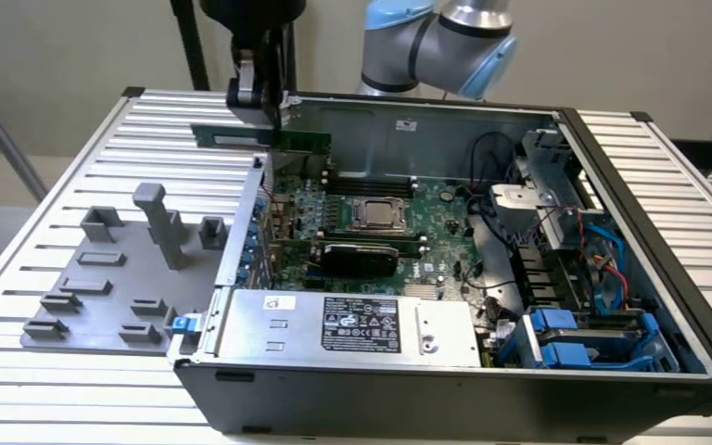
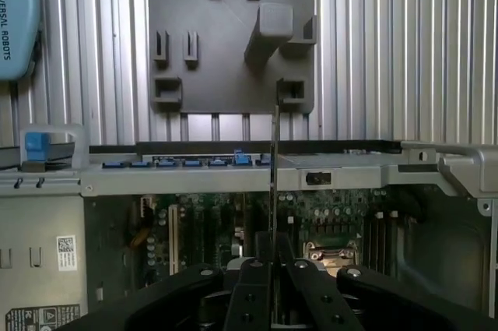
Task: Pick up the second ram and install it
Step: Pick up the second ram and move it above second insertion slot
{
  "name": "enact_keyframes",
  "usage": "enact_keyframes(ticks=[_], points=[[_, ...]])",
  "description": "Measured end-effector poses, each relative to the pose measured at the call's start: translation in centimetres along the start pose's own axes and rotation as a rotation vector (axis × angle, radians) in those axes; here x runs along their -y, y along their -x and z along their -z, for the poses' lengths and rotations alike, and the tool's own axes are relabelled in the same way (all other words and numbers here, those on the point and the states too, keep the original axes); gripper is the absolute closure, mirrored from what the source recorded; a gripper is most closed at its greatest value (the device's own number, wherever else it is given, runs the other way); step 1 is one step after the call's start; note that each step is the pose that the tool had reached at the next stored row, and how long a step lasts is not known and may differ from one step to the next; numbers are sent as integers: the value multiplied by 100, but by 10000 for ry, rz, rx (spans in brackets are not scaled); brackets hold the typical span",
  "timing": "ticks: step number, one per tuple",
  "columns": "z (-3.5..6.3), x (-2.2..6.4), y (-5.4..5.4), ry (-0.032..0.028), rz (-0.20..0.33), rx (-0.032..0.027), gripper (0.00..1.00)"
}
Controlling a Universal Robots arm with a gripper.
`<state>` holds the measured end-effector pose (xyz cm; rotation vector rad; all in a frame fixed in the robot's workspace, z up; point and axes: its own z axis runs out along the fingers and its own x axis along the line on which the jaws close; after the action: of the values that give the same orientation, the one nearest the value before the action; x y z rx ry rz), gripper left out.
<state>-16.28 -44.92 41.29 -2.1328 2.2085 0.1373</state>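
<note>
In the exterior view we see the end effector (image 1: 257, 119) hanging fingers-down over the far corner of the open computer case (image 1: 455, 389), at the exterior view's left. Its fingers are clamped on the top edge of the second ram (image 1: 307, 141). The ram is held level in the air above the case's edge, clear of the motherboard (image 1: 369, 222) below. The arm (image 1: 455, 42) reaches in from behind the case, its grey and blue joints bent high above the rear wall. The grey fixture (image 1: 108, 278) lies on the ribbed desk (image 1: 84, 389) at the exterior view's left. In the wrist view we look along the end effector (image 2: 272, 269). Its black fingers (image 2: 247, 292) pinch the ram (image 2: 274, 167), seen edge-on as a thin line crossing the case's side wall (image 2: 194, 179), with the motherboard (image 2: 342, 214) on one side and the fixture (image 2: 226, 43) on the other.
</note>
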Motion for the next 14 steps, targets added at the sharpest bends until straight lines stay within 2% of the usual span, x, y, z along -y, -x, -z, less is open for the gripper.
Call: enact_keyframes(ticks=[10,14], points=[[-24,341,220,-1,-1,-47,86],[-48,505,300,-3,-2,-57,86]])
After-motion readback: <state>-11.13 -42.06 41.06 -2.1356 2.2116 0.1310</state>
